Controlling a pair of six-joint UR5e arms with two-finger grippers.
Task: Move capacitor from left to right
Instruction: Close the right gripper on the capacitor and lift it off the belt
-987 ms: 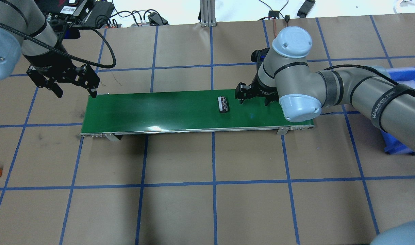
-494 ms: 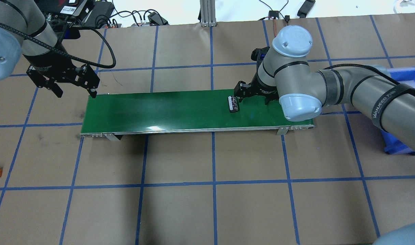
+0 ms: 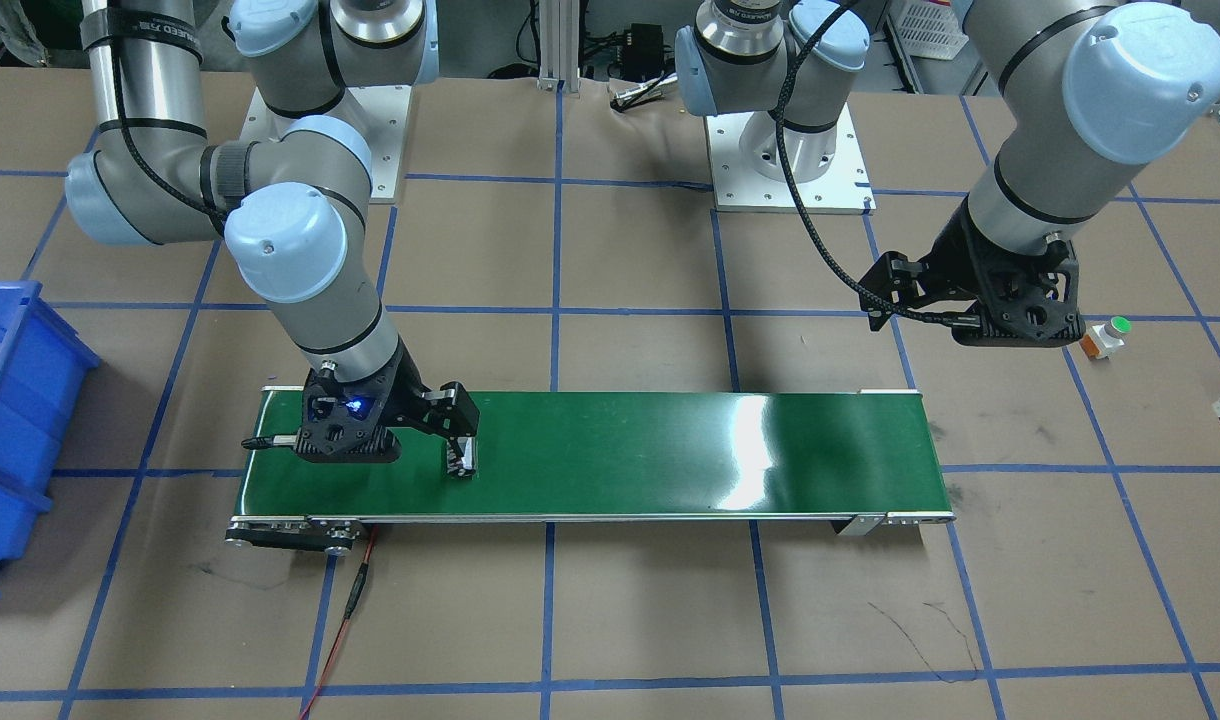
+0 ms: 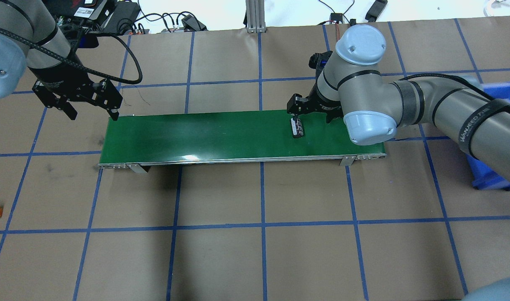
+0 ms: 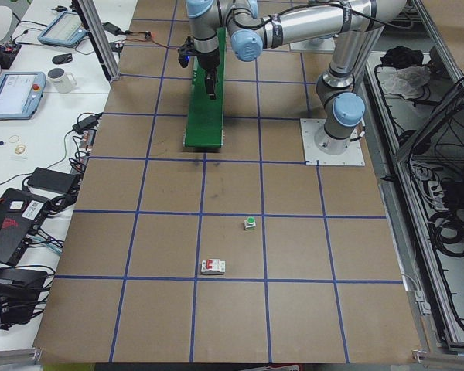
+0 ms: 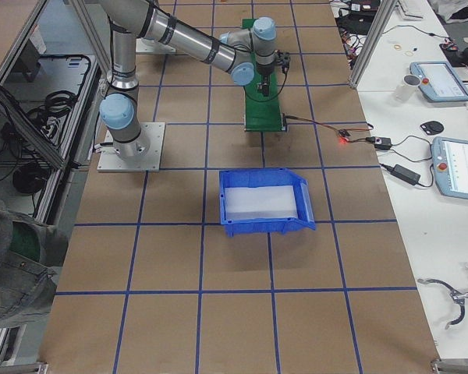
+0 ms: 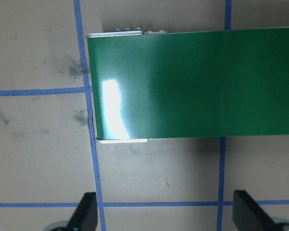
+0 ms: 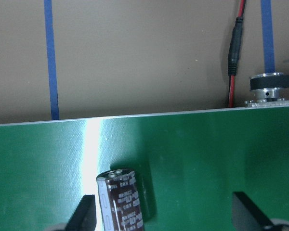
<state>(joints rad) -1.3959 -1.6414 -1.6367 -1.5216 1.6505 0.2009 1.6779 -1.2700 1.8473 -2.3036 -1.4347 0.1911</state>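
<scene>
Toward right end of belt: capacitor lies on side under right gripper. Gripper spread wide, holding nothing. Wrist view puts capacitor between fingers, off centre, close beside one. Left gripper wide, empty, over tabletop just past belt's left end. Step: right-side pickup. Next: centre on capacitor, lower, close across body, lift, probably toward blue bin.

Left arm: upper joints raised, wrist vertical. The left gripper points straight down and is held high, jaws spread wide.

Right arm: reaches far forward with the forearm near horizontal and the wrist turned down. The right gripper is lowered, its fingers spread wide apart.
</scene>
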